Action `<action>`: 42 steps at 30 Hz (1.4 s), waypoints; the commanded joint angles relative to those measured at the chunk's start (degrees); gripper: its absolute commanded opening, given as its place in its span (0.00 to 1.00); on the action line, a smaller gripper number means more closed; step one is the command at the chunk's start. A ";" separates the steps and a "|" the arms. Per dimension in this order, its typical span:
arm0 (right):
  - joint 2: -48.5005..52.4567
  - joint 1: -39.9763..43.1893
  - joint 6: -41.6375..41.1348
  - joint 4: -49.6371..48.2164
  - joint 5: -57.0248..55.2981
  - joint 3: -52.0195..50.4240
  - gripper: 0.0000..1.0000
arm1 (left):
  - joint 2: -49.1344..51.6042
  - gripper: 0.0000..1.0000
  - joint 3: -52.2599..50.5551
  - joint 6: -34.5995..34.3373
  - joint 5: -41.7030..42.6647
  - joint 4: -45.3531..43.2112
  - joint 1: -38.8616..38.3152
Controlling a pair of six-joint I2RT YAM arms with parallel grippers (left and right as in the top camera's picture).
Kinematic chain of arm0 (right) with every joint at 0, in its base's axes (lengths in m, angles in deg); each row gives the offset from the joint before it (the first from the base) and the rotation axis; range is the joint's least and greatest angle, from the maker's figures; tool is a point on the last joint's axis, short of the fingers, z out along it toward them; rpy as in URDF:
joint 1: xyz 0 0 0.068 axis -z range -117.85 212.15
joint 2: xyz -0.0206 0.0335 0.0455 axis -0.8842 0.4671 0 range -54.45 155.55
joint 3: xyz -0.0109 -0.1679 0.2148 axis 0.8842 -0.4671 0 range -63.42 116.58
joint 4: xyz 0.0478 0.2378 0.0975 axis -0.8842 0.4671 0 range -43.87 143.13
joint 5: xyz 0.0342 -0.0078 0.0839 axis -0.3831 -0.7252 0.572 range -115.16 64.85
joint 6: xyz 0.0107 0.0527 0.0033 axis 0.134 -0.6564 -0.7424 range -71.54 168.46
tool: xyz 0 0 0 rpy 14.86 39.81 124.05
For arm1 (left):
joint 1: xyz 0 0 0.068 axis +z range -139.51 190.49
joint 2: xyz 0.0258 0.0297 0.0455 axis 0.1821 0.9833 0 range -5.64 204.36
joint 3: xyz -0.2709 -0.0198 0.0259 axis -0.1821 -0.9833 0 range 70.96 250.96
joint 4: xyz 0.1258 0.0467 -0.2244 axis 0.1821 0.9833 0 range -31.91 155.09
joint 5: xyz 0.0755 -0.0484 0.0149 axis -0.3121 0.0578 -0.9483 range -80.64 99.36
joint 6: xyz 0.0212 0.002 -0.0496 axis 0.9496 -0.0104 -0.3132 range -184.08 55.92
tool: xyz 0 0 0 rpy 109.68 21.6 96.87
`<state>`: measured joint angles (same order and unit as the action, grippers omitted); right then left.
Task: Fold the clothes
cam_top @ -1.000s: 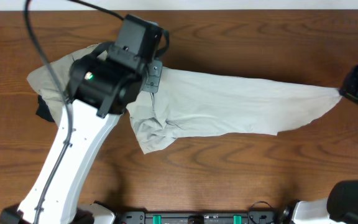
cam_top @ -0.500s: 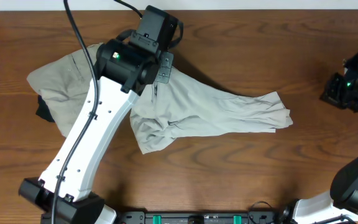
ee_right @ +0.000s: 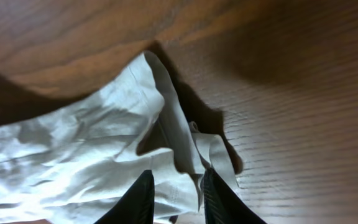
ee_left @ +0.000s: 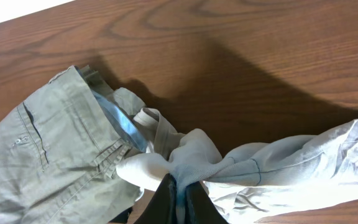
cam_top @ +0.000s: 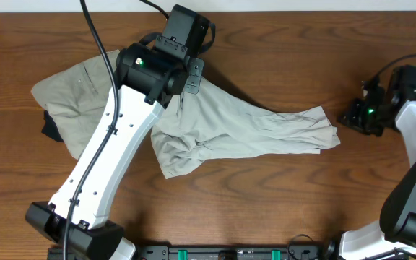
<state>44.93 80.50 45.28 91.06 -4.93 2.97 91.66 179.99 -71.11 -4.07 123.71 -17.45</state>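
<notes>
Right tool [cam_top: 349, 118] shifted left, nearer cream garment [cam_top: 266, 126].

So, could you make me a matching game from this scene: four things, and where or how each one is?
1. left gripper
2. right gripper
3. cream-white garment
4. khaki garment

A. lying at the left end of the table
B. shut on the cream-white garment
C. open, holding nothing
D. spread across mid-table

Pairs: 1-B, 2-C, 3-D, 4-A
</notes>
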 commanded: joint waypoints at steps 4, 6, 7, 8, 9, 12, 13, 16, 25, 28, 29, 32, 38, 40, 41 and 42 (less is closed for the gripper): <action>0.39 -0.76 0.70 -4.55 2.78 -3.69 0.27 | -0.07 0.06 -0.07 0.31 -0.02 0.11 0.22; 0.39 -0.87 0.70 -5.95 4.26 -4.74 0.27 | -0.07 0.06 -0.07 0.31 -0.04 0.11 0.22; 0.39 -0.87 0.61 -6.58 4.24 -5.38 0.27 | -0.07 0.06 -0.07 0.31 -0.04 0.11 0.22; 0.39 -0.85 0.39 -6.88 4.22 -5.75 0.27 | -0.07 0.06 -0.07 0.31 -0.04 0.13 0.22; 0.39 -0.87 0.24 -7.19 4.24 -6.23 0.27 | -0.07 0.06 -0.07 0.31 -0.04 0.20 0.22; 0.39 -0.92 0.04 -8.15 5.09 -7.32 0.28 | -0.07 0.06 -0.07 0.31 -0.02 0.26 0.22; 0.39 -1.05 0.04 -8.37 5.79 -7.58 0.28 | -0.07 0.06 -0.07 0.31 -0.02 0.26 0.22; 0.39 -1.57 0.04 -8.55 6.40 -7.96 0.26 | -0.07 0.06 -0.07 0.31 -0.02 0.26 0.22; 0.39 -2.49 0.09 -7.10 8.52 -7.96 0.08 | -0.09 0.06 -0.07 0.33 -0.02 0.28 0.22; 0.39 -2.43 0.74 -5.40 8.46 -7.96 0.03 | -0.09 0.06 -0.07 0.31 -0.02 0.28 0.22; 0.39 -2.43 0.76 -5.27 8.28 -7.96 0.02 | -0.09 0.06 -0.07 0.31 -0.02 0.28 0.22; 0.39 -2.29 0.76 -5.07 5.95 -7.96 0.03 | -0.09 0.06 -0.07 0.31 -0.02 0.26 0.22; 0.39 -2.29 0.72 -7.69 4.83 -7.96 0.24 | -0.09 0.06 -0.07 0.31 -0.02 0.26 0.22; 0.39 -2.29 0.72 -8.41 4.83 -7.98 0.24 | -0.09 0.06 -0.07 0.31 -0.02 0.26 0.22; 0.39 -2.32 0.70 -8.72 4.83 -7.98 0.23 | -0.09 0.06 -0.07 0.31 -0.02 0.26 0.22; 0.39 -2.38 0.70 -8.98 4.83 -8.02 0.22 | -0.09 0.06 -0.07 0.31 -0.02 0.26 0.22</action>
<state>44.95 78.64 45.72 82.54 0.30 -4.68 91.66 179.99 -71.13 -4.07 123.84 -17.45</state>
